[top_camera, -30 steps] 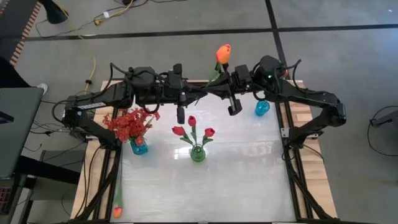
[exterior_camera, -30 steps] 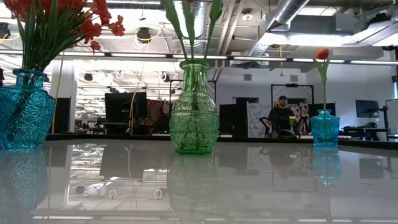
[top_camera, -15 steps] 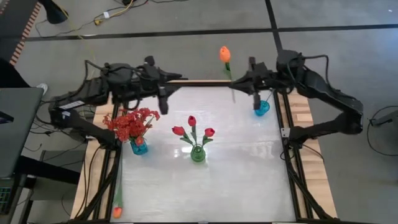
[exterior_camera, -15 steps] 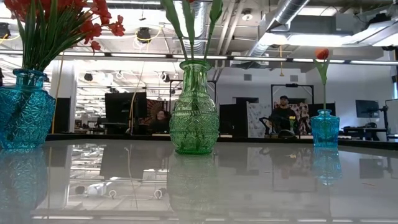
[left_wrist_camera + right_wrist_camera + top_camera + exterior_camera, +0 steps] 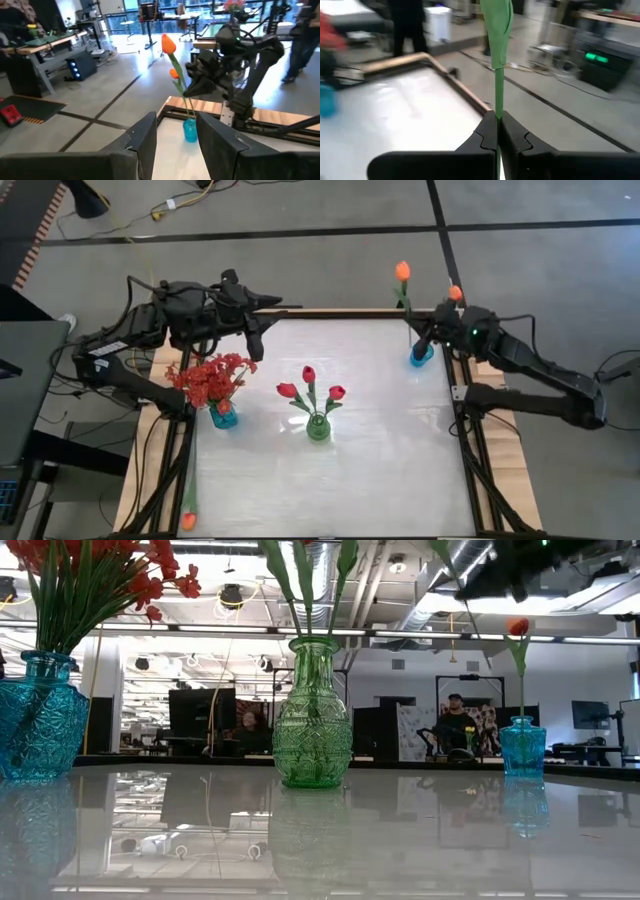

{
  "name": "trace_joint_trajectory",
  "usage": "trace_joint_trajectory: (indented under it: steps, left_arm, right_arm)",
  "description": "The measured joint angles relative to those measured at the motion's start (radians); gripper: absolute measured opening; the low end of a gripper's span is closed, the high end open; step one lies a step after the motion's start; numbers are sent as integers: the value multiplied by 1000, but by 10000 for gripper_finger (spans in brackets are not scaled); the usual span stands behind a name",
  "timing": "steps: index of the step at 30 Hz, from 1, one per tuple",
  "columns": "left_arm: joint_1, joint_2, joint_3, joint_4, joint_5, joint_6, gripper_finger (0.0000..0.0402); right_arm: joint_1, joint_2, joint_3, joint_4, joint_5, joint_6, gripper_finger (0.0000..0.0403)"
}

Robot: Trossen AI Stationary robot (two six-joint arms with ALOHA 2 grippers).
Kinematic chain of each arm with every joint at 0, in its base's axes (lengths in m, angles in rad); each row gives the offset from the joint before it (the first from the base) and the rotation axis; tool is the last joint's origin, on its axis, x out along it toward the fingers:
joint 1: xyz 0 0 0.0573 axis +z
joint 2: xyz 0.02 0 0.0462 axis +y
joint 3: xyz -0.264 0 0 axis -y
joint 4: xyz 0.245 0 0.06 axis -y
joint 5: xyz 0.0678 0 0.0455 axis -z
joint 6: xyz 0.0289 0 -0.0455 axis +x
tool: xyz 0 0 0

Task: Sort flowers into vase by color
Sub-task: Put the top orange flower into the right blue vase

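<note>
Right hand (image 5: 497, 131) clamped on orange tulip's thin green stem (image 5: 497, 75) above small blue glass vase (image 5: 421, 354), left hand (image 5: 175, 145) open over glossy white tabletop (image 5: 380, 470)

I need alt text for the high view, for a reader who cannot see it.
The right gripper holds an orange tulip over the small blue vase. The left gripper hangs open, empty, above the table.

A: The high view looks straight down on the white table (image 5: 330, 470) and both arms.

B: The low view sits at tabletop height, close to the green vase (image 5: 312, 715), facing the room behind.

A: Each wrist camera looks out past its own fingers. The left wrist view and the low view share the small blue vase (image 5: 190, 130).
</note>
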Motion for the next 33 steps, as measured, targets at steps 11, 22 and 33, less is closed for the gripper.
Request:
trace_joint_trajectory:
  steps: [11,22,33]
  left_arm:
    - [0,0,0,1,-27,-24,128]
    - [0,0,0,-2,-27,-37,128]
    - [0,0,0,-24,-27,-37,128]
  right_arm:
    - [-92,-93,-205,67,171,8,26]
    - [-167,-107,-241,77,176,-1,26]
    - [-169,-110,-260,39,175,-1,26]
